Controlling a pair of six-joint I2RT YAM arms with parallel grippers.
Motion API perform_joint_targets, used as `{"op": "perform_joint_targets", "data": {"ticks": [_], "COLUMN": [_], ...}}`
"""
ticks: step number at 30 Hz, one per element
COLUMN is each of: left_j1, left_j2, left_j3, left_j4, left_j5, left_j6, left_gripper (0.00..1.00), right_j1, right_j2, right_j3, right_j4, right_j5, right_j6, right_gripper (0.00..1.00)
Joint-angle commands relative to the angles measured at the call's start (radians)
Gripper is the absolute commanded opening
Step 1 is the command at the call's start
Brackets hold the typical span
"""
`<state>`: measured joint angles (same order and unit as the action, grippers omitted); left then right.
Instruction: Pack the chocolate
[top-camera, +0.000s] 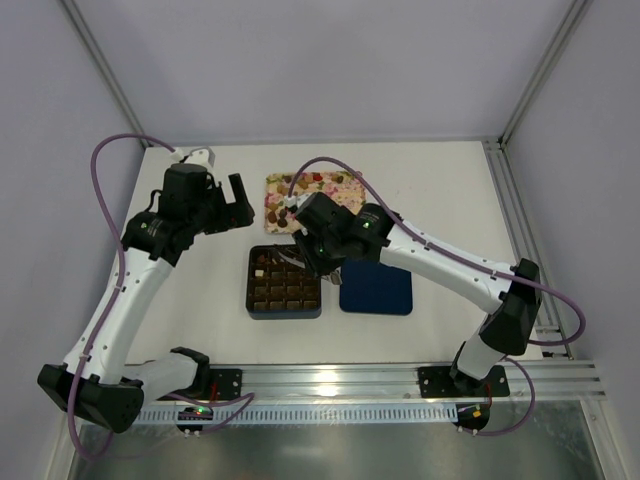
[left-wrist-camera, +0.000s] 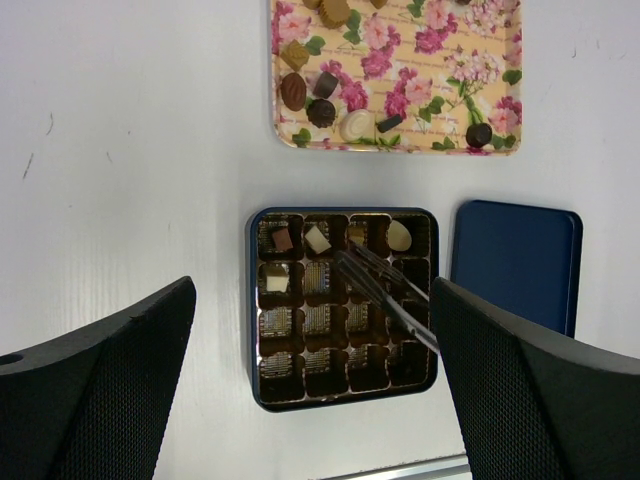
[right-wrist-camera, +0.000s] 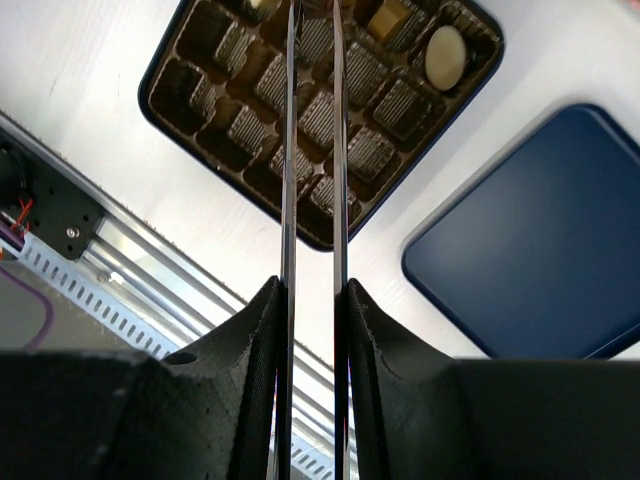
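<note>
The left end effector (top-camera: 240, 203) hangs above the tabletop (left-wrist-camera: 120, 150), to the left of the floral tray (left-wrist-camera: 500, 90) and farther than the box. Its fingers (left-wrist-camera: 100, 400) are wide apart and hold nothing.

The dark box (left-wrist-camera: 254, 300) with its grid of cells lies in the middle, nearer than the tray and apart from it. A few pieces already sit in its far rows. The near rows look unfilled.

Most of the chocolate (left-wrist-camera: 322, 112) lies loose on the left part of the tray, so straight on the far side of the box.

The right end effector (right-wrist-camera: 312, 290) is closed on a pair of metal tweezers (left-wrist-camera: 385, 295). The two blades run almost parallel with a narrow gap. Their long axis goes diagonally over the box, from near-right to far-left, and the tips are above the far rows. I cannot tell if the tips carry a piece, because they leave the right wrist view.

In my judgement the coming move turns on this: the loose pieces are farther than the tips, beyond the box wall and the tray rim. The right arm has the suitable tool, while the left fingers are much too big for such pieces.

The navy lid (left-wrist-camera: 515, 260) lies flat just right of the box, not touching it, so there is little room on that side. The tabletop strip between box and tray gives more freedom.
</note>
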<state>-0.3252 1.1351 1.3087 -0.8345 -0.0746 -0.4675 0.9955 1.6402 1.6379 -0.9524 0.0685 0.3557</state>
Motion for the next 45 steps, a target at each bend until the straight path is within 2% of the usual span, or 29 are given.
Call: {"op": "perform_joint_targets", "data": {"ticks": [1,14,26,36,45], "left_j1": [0.006,0.005,0.006,0.006,0.006], "left_j2": [-0.021,-0.024,-0.023,-0.021,-0.018], "left_j3": [0.004,-0.009,-0.012,-0.011,-0.006], "left_j4": [0.035,0.038,0.041,0.043,0.043], "left_j5": [0.012,0.007,0.009,0.010,0.018], "left_j6": [-0.008,-0.008,-0.006,-0.005,-0.008], "left_gripper": [0.97,0.97,0.97,0.97,0.97], "right_j1": [0.034,0.058,0.069,0.071,-0.067], "right_j2": [-0.048,-0.019,-0.011,-0.017,0.001], "right_j3": [-0.036,-0.079,-0.075,-0.024,0.120], "right_j4": [0.050,0.099,0.096,0.075,0.029], "right_j5": [0.014,-0.006,-0.007,0.037,0.077], "right_j6": [0.043,0.051,0.048,0.035,-0.034], "right_gripper": [0.26,0.27,0.38,0.40,0.40]}}
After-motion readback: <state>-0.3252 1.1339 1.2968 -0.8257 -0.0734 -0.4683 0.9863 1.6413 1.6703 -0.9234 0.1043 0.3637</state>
